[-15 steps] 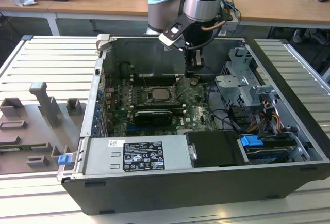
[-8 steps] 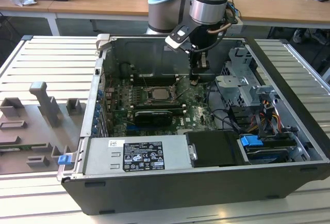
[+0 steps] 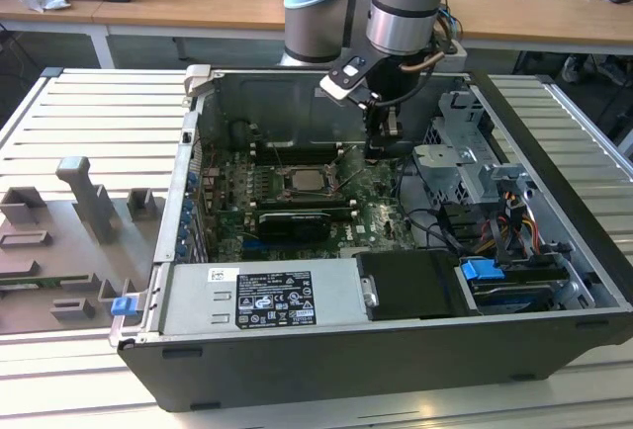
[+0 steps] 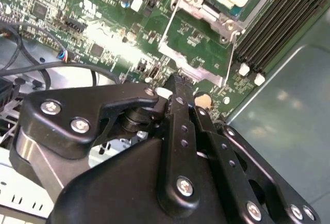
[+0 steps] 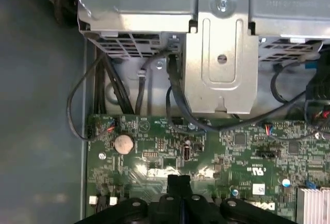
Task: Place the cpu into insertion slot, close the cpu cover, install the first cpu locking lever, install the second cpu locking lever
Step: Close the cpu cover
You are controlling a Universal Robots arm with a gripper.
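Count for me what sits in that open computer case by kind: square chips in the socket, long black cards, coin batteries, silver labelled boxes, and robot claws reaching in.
cpu: 1
long black card: 1
coin battery: 1
silver labelled box: 1
gripper: 1
Total: 5

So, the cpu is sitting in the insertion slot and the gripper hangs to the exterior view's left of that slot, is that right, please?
Not quite. The exterior view shows the gripper to the exterior view's right of the insertion slot, not its left. The cpu does sit in the slot, as you say.
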